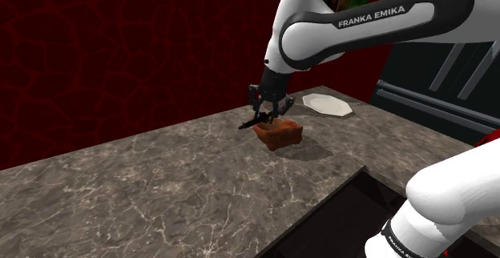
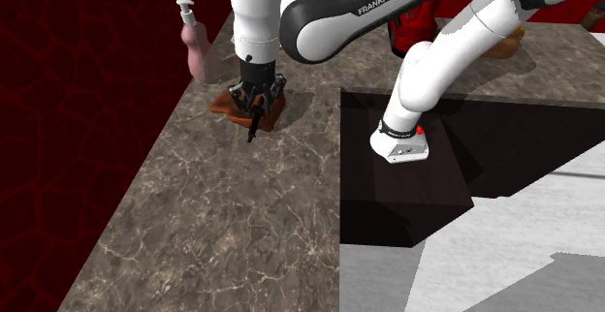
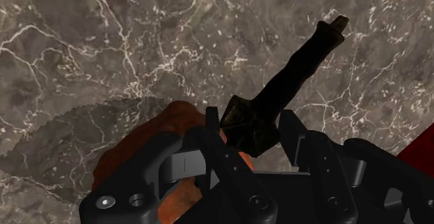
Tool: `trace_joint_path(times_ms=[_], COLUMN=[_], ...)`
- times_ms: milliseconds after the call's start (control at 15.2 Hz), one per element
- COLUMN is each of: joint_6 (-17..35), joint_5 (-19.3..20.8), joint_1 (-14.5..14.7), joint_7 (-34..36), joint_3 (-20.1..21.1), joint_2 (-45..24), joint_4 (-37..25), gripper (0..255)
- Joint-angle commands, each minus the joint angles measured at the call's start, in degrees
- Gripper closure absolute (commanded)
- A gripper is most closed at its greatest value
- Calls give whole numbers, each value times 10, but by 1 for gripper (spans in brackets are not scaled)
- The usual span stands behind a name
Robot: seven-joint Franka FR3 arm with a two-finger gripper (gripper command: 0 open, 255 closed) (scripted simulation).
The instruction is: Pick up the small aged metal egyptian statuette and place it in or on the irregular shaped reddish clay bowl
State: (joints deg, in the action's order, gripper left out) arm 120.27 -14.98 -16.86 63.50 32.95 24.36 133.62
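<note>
Fingers (image 3: 217,143) closed narrow on the thick base end of the small dark, aged-looking metal statuette (image 3: 292,76). It is held off the grey veined marble bench (image 1: 160,184). The figure lies nearly level in the all-black two-finger gripper (image 1: 267,116), not upright.

Position: the gripper hangs just above the irregular reddish clay bowl (image 1: 279,134), over its rim. The free end of the statuette juts out past that rim and over bare bench. In the wrist view the bowl sits under the fingers, not under the figure's length.

Step in hand, as I judge it: the placing.
- Carry the gripper further across the bowl, so most of the figure sits over the hollow.
- Come down close before opening. Let go from here and the overhanging end would likely tip it out over the rim.
- Bowl looks shallow and uneven. Expect the figure to rest leaning on the rim, not flat inside.
- Open gently; a light bowl may slide if nudged.

Around the bowl:
- White many-sided plate (image 1: 326,104), near it on the far side.
- Pink pump bottle (image 2: 199,48), near it by the dark red wall (image 1: 96,56).
- Dark stand under the robot's base, beside the bench, well apart.

None of these lies between the gripper and the bowl.
</note>
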Motion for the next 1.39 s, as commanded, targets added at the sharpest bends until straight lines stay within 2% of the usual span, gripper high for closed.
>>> trace_joint_path(times_ms=[0,462,792,1320], joint_6=[2,7,6,69], joint_5=[7,40,65,68], joint_1=[-11,-57,-91,-90], joint_7=[-28,-108,-163,-162], joint_3=[-20,-76,-113,-107], joint_2=[-7,-60,-117,-137], joint_4=[0,-35,-84,-40], gripper=[255,255,255,255])
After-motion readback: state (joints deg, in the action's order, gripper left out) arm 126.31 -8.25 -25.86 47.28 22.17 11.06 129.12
